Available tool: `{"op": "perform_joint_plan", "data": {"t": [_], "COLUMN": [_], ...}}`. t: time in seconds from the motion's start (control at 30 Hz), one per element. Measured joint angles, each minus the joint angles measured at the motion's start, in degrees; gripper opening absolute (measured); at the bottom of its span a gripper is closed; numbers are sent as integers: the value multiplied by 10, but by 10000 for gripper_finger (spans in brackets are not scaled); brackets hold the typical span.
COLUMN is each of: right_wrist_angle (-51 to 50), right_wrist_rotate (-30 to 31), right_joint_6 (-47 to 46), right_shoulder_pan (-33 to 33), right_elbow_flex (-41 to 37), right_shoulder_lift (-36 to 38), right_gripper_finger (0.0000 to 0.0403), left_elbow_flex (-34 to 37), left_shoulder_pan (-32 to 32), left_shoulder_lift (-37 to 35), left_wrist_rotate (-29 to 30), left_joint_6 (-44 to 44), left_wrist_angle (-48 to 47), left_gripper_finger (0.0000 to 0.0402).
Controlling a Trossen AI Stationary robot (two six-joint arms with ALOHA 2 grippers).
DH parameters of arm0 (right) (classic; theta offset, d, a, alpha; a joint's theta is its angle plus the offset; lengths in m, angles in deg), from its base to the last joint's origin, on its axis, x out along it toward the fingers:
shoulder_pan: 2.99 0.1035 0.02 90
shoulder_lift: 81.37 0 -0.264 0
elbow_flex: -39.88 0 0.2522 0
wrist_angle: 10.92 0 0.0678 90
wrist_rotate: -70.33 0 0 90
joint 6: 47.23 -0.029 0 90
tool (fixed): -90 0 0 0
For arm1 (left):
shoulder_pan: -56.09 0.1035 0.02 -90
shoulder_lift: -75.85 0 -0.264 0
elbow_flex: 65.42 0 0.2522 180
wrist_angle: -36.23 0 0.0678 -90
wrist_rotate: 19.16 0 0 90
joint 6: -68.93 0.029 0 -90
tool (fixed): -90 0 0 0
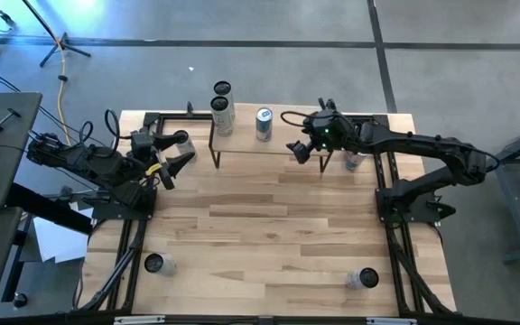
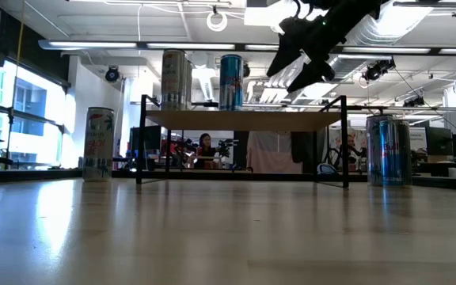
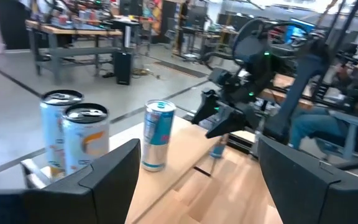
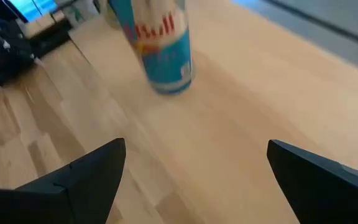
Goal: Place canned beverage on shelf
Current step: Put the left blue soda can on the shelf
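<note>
Right tool point(image 1: 301, 151) up over the shelf point(image 1: 283, 149), near its right end, fingers spread wide and nothing between them. Blue-and-silver can point(image 1: 264, 125) upright on the shelf board just left of and beyond that tool, close but clear of the fingers; seen near the dark fingers point(image 4: 73, 180) from the right wrist. White can point(image 1: 223, 116) upright farther left along the same board, with a second similar can point(image 1: 221, 89) behind it on the shelf. Blue can point(image 1: 352, 161) on the table to the right of the tool, beside the shelf's right legs, partly hidden under the arm. Left tool point(image 1: 171, 150) well off to the left, near the shelf's left end, fingers apart, holding nothing. Two more cans point(image 1: 156, 264) point(image 1: 365, 279) far off toward the table's near corners.
</note>
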Motion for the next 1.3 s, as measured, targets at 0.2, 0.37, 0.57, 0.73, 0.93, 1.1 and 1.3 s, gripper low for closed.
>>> {"op": "perform_joint_plan", "data": {"t": [0.2,0.37,0.57,0.73,0.93,1.1,1.3], "right_wrist_angle": [15,64,96,116,119,113,191], "right_wrist_rotate": [-60,-89,-38,-36,6,98,86], "right_joint_6": [-16,-12,9,11,27,41,67], "right_shoulder_pan": [25,50,65,65,69,73,76], "right_elbow_flex": [0,0,0,0,0,-1,-1], "right_shoulder_lift": [0,0,-1,-1,-1,-18,-82], "right_gripper_finger": [376,376,376,376,363,239,21], "left_elbow_flex": [0,0,0,0,0,0,0], "left_shoulder_pan": [0,0,0,0,0,0,0], "left_shoulder_lift": [1,1,1,1,1,1,1], "left_wrist_rotate": [-27,-28,-28,-26,-26,-24,-23], "left_joint_6": [0,0,0,0,0,1,1], "left_wrist_angle": [-2,-2,-3,-3,-3,-8,-25], "left_gripper_finger": [296,296,296,296,296,296,296]}}
